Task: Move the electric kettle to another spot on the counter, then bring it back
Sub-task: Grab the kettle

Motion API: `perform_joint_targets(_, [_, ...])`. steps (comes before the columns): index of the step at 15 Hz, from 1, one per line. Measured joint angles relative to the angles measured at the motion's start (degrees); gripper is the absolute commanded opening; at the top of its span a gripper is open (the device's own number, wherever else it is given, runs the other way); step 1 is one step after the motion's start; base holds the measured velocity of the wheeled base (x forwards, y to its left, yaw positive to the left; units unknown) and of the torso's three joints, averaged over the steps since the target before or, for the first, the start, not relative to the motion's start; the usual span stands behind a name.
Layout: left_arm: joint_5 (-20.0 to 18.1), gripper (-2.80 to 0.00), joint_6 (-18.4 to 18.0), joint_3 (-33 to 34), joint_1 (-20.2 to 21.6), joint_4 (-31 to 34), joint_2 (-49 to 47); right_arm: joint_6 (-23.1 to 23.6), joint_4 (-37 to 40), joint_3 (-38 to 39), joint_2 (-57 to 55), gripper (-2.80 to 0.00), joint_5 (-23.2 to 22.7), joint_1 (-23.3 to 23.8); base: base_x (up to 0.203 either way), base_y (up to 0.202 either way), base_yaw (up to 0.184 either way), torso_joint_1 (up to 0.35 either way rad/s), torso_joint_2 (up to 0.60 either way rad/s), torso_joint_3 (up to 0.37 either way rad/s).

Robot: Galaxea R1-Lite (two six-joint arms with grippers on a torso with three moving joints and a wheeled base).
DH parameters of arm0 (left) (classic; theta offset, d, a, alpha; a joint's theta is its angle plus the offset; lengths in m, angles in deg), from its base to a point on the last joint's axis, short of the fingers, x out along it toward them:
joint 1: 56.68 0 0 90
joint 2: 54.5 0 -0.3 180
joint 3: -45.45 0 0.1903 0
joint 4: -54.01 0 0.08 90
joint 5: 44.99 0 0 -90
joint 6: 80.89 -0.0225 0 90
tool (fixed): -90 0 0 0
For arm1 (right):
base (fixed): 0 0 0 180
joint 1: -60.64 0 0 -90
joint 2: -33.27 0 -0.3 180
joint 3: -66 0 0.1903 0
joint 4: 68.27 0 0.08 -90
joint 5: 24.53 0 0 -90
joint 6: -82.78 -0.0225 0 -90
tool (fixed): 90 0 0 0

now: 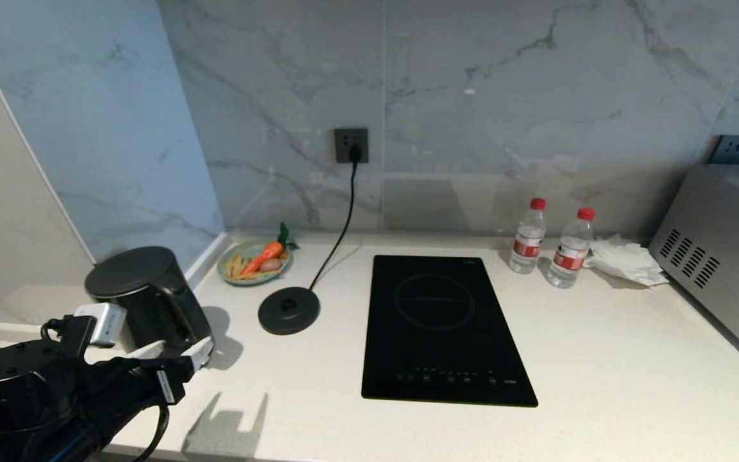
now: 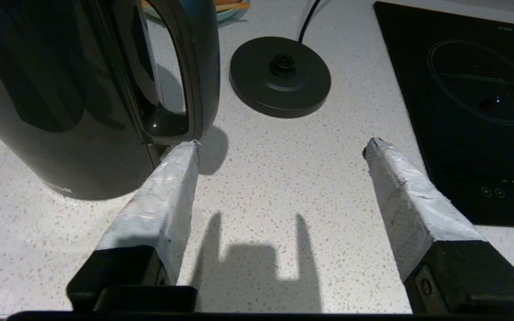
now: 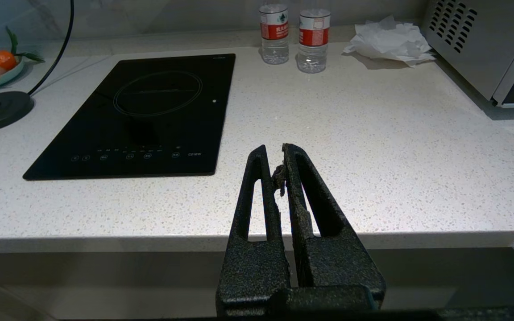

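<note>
Looking nearest first, you have the left tool well above the desk at its front left corner, its two taped fingers spread wide with nothing between them; one fingertip sits right at the foot of the kettle's handle, touching it or just short of it, and the other hangs over bare speckled stone. That spread, with the handle outside the gap, reads as a reach rather than a grip, so you are probably at the start of the first move. The kettle stands upright on the desk by the left wall, its handle turned toward the tool, which will make it easy for you to take hold. A little farther in, the round base lies bare, its cord running up to the wall socket, so the kettle is off its base, and both trips are likely still ahead. Beside that is the hob, and behind the base a plate of vegetables near the wall. Your right tool is parked off the front edge, its fingers pressed together and holding nothing. Farthest off stand two water bottles, a crumpled tissue and a steel oven.
</note>
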Motion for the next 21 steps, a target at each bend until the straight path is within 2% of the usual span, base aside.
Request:
perform_joint_targets(11, [-0.42,0.0,0.0,-7.94,1.7,0.03,-7.26,-0.01,-0.02,0.0,0.0,-2.8,-0.02,0.0,0.0,0.0,0.0,0.0,0.0,0.0])
perform_joint_targets(16, [-0.51,0.0,-0.12,-11.03,4.72,0.04,-10.69,0.0,-0.03,0.0,0.0,-2.8,-0.02,0.0,0.0,0.0,0.0,0.0,0.0,0.0])
perform_joint_targets(21, [-0.66,0.0,-0.45,-14.13,5.11,0.04,-12.18,0.0,-0.01,0.0,0.0,-2.8,-0.02,0.0,0.0,0.0,0.0,0.0,0.0,0.0])
